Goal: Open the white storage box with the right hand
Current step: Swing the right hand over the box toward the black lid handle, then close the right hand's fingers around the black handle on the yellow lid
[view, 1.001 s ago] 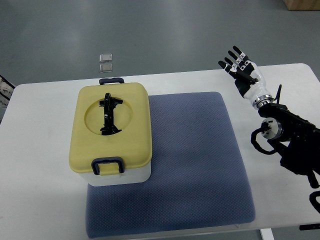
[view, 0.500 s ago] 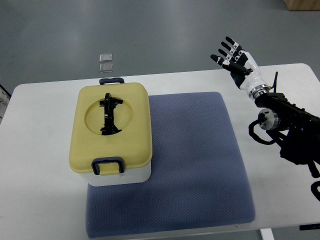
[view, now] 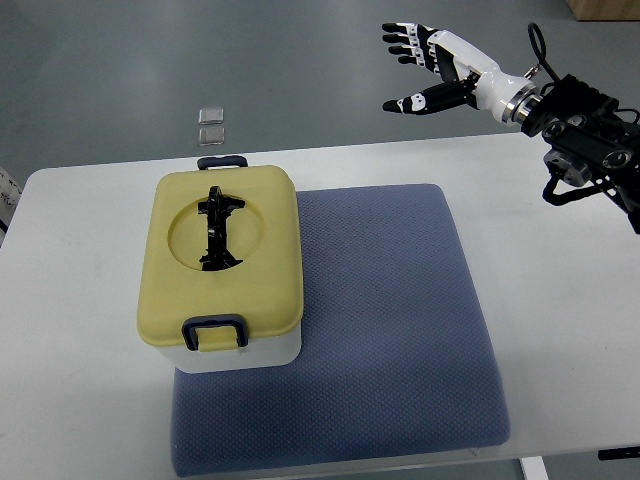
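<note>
Right hand has swung from right edge to upper right of frame, fingers spread, holding nothing, now reaching leftward. Box sits left of centre on the mat, lid shut, untouched. Approach underway; hand well apart from box.

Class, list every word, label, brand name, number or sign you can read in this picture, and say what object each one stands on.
None can be read.
The storage box, its yellow lid, the blue mat and the white table carry no visible print.
The right hand shows no legible marking.
</note>
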Robot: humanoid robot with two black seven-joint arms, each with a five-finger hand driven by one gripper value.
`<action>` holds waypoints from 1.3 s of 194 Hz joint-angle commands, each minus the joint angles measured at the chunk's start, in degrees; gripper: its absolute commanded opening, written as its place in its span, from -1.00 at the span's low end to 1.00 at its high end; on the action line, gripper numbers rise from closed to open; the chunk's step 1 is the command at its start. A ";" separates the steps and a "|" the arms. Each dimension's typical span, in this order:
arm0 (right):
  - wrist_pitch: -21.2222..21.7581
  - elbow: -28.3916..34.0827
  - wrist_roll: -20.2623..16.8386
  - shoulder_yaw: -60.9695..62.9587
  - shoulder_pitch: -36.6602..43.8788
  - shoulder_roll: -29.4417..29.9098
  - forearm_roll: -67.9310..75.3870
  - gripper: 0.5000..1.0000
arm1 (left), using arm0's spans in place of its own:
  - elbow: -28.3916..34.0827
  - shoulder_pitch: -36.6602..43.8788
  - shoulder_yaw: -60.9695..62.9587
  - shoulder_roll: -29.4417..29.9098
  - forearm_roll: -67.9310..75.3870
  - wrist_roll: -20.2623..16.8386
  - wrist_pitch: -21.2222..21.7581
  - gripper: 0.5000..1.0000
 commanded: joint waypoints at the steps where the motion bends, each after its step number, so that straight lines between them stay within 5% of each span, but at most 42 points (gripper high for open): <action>1: 0.13 6.43 0.01 -0.27 4.66 -2.10 -10.78 0.72 | 0.00 0.00 0.00 0.00 -0.01 0.00 -0.01 1.00; 66: 0.48 19.97 0.01 -6.25 18.20 0.89 -27.56 0.71 | 0.00 0.00 0.00 0.00 -0.01 0.00 -0.01 1.00; 149: 0.13 19.27 0.01 -11.88 21.89 11.44 -37.94 0.64 | 0.00 0.00 0.00 0.00 -0.01 0.00 -0.01 1.00; 209: -0.13 19.27 0.01 -13.55 22.77 12.67 -40.75 0.07 | 0.00 0.00 0.00 0.00 -0.01 0.00 -0.01 1.00; 252: -0.13 19.09 -0.36 -13.55 22.77 13.37 -40.57 0.06 | 0.00 0.00 0.00 0.00 -0.09 0.00 -0.01 1.00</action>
